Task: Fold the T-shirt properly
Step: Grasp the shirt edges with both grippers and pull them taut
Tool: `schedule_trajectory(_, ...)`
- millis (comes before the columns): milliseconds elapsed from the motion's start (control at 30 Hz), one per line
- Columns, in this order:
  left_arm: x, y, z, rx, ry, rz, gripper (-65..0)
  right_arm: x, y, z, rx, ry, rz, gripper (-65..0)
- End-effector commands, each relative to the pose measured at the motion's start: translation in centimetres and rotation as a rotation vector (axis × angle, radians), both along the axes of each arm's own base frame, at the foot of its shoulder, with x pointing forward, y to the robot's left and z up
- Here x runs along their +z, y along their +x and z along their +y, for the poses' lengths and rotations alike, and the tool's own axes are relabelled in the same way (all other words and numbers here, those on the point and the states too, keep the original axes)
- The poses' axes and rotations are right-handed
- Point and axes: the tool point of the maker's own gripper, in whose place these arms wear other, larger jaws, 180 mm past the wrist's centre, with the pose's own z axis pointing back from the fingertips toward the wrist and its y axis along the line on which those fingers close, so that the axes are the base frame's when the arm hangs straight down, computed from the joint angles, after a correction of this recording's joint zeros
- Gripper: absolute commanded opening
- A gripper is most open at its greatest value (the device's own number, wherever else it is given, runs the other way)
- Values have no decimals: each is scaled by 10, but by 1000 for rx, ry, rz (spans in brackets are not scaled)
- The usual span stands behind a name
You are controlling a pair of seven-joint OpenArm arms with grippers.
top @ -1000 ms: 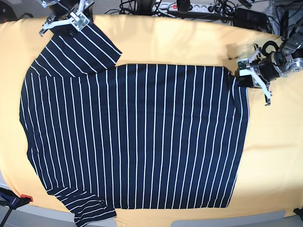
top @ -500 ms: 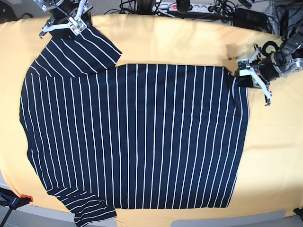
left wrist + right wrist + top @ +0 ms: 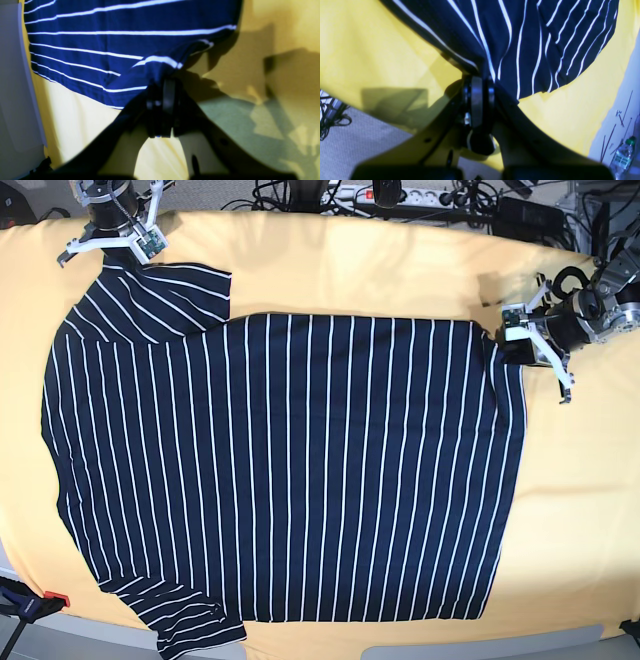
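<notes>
The dark navy T-shirt (image 3: 290, 470) with thin white stripes lies spread flat on the yellow cloth (image 3: 400, 270), collar side to the left, hem to the right. My right gripper (image 3: 112, 258) is at the back left, shut on the edge of the far sleeve. The right wrist view shows its jaws closed on a pinch of striped fabric (image 3: 532, 37). My left gripper (image 3: 512, 340) is at the back right, shut on the far hem corner. In the left wrist view (image 3: 162, 83) the corner bunches up between its closed fingers.
Cables and a power strip (image 3: 390, 195) run along the back edge of the table. A clamp with a red tip (image 3: 30, 602) sits at the front left corner. A plastic bottle (image 3: 623, 152) stands beyond the cloth's edge.
The right gripper has gone from open to shut on the far sleeve and moved left and slightly to the front, dragging the sleeve with it. The left arm has not moved.
</notes>
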Motion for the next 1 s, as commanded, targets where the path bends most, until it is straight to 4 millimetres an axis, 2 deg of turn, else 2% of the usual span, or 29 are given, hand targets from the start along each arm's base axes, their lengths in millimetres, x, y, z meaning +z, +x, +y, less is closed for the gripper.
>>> schedule_trajectory(0,12,9,3,-10,6,-35,-650,13,6,3,16,-3,-43,-650)
schedule_trajectory(100,12,8,5,-11,11,-33,-650,27,10,7,12,2,-64,-650)
schedule_trajectory(233,9,-1,11,-30,38,31,-650,34,-6,14,42,3,-16,-650)
schedule_trajectory(467,2,-34,12,-62,27,246,-650,24,-46,7,52,-49,104,-650)
schedule_trajectory(567,-1,-60,6,-109,14,380,-650,25,-60,-3,41,-105,129,-650)
schedule_trajectory(700,8,-69,2,-116,-15,432,-650,23,-79,-4,37,-106,182,-650)
schedule_trajectory(833,19,-70,12,-139,38,435,-650,21,-95,-6,32,-114,232,-650)
schedule_trajectory(900,22,-76,16,-144,52,461,-650,21,-101,-7,35,-124,250,-650)
schedule_trajectory(967,25,-87,17,-154,60,500,-650,23,-100,-11,42,-154,238,-650)
